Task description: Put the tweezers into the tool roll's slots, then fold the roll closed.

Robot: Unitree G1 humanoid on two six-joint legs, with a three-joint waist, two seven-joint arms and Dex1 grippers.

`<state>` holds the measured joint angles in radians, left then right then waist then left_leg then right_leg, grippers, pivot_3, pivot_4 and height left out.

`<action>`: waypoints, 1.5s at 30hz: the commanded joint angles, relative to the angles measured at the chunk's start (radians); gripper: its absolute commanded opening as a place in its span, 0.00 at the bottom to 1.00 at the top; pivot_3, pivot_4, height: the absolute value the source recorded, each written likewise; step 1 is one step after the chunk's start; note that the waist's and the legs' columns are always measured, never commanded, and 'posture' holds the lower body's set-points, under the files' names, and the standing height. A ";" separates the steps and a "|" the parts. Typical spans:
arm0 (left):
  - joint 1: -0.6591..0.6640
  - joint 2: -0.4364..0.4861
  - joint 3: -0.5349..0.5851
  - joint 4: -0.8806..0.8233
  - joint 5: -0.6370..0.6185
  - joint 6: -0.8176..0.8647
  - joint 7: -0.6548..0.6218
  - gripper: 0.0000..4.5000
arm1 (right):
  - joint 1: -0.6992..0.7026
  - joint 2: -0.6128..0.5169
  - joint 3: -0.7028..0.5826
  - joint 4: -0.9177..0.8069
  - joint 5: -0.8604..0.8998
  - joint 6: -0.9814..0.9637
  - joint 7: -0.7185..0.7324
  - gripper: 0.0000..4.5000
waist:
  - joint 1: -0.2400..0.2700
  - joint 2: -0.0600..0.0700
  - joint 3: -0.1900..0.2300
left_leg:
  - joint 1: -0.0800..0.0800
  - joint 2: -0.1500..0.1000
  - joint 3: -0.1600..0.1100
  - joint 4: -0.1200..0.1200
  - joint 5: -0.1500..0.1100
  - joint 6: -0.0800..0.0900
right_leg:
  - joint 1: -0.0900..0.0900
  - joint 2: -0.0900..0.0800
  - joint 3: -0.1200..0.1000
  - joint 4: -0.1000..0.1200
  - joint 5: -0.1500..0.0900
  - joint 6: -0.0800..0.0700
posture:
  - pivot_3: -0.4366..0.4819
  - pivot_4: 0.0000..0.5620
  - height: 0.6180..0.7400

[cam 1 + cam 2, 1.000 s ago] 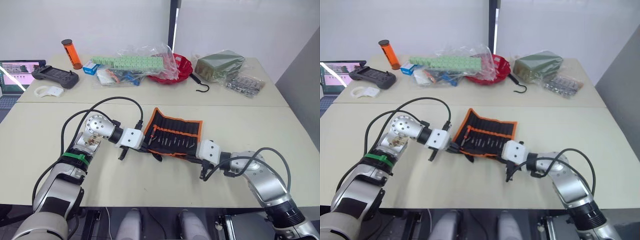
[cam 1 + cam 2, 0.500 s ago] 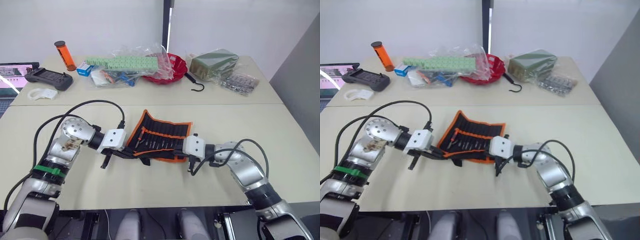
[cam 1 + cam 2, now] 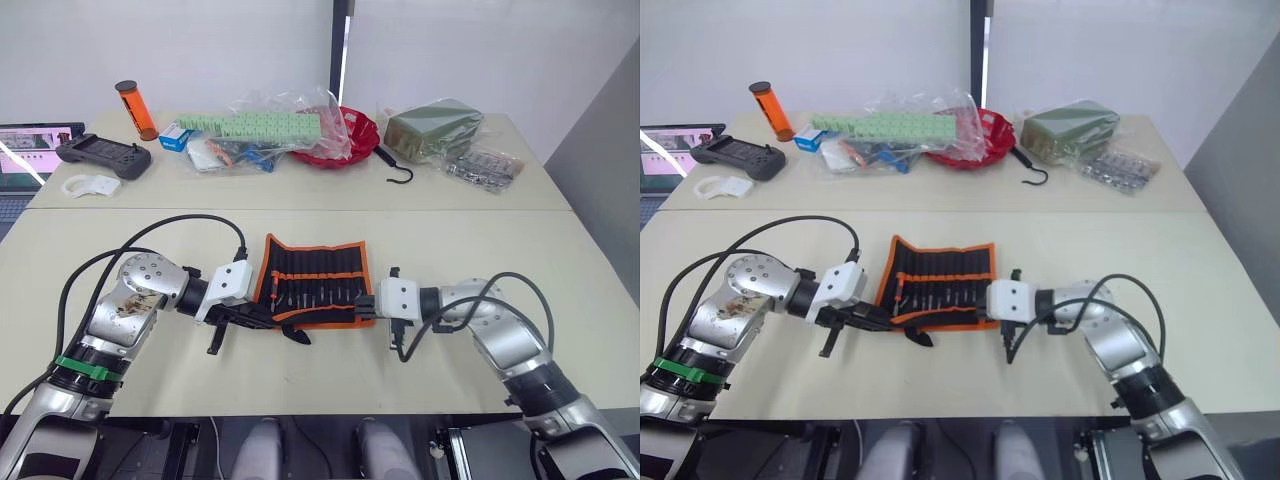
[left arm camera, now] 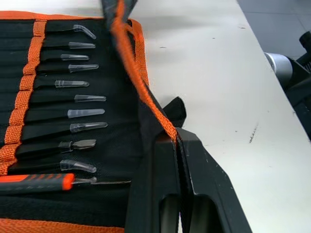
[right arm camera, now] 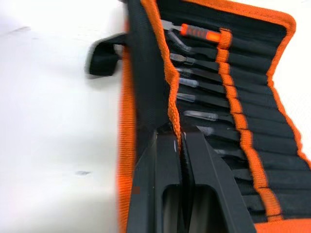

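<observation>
The tool roll (image 3: 312,268) lies open on the near table, black with orange trim. Several black tweezers (image 4: 73,99) with clear tip caps sit side by side in the slots (image 4: 29,73), held by an orange band (image 5: 245,138). A red-handled tool (image 4: 34,182) fills the end slot. My left gripper (image 3: 256,317) is shut on the roll's near flap edge at its left corner, and the pinch shows close up in the left wrist view (image 4: 178,139). My right gripper (image 3: 373,303) is shut on the same orange edge (image 5: 170,82) at the right corner. A small black strap (image 3: 298,335) sticks out from the near edge.
Along the far table stand an orange cylinder (image 3: 133,108), a black controller (image 3: 105,153), plastic bags of green parts (image 3: 265,125), a red bowl (image 3: 350,135), a black hook (image 3: 400,172) and a bagged green block (image 3: 435,128). A laptop (image 3: 25,160) sits at the far left.
The roll has turned from slanted to square with the table edge. Both grippers stay clamped on its near edge. The camera has also shifted.
</observation>
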<state>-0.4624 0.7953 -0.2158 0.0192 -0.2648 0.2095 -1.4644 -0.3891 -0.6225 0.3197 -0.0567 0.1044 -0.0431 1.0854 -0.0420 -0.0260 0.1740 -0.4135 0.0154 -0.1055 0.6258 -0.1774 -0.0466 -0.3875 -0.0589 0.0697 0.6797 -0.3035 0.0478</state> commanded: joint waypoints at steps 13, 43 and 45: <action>-0.098 -0.037 -0.015 0.133 0.087 -0.020 0.074 0.00 | -0.100 0.007 -0.023 0.082 0.009 0.117 0.009 0.01 | -0.001 0.000 0.000 | 0.000 0.000 0.000 0.001 0.000 0.000 | 0.000 0.000 0.000 0.000 0.000 0.000 | 0.48 0.27 1.00; -0.122 -0.048 0.153 0.068 -0.015 0.238 0.213 0.99 | -0.059 0.098 -0.173 0.056 0.118 0.247 -0.087 0.66 | -0.001 0.000 0.000 | -0.001 0.000 0.000 0.001 0.000 0.000 | 0.000 0.000 0.000 0.001 0.000 0.000 | 0.48 0.27 1.00; -0.112 -0.055 0.216 0.030 -0.078 0.301 0.238 0.99 | -0.045 0.101 -0.195 0.003 0.165 0.311 -0.092 0.66 | -0.002 0.000 0.000 | -0.001 0.000 0.000 0.001 0.000 0.000 | 0.000 0.000 0.000 0.001 0.000 0.000 | 0.48 0.27 1.00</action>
<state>-0.5730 0.7336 -0.0624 0.0992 -0.2858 0.4714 -1.2421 -0.4388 -0.5216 0.1610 0.0107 0.2197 0.2285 0.9972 -0.0440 -0.0260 0.1741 -0.4140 0.0152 -0.1060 0.6263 -0.1774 -0.0466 -0.3877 -0.0590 0.0696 0.6805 -0.3035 0.0478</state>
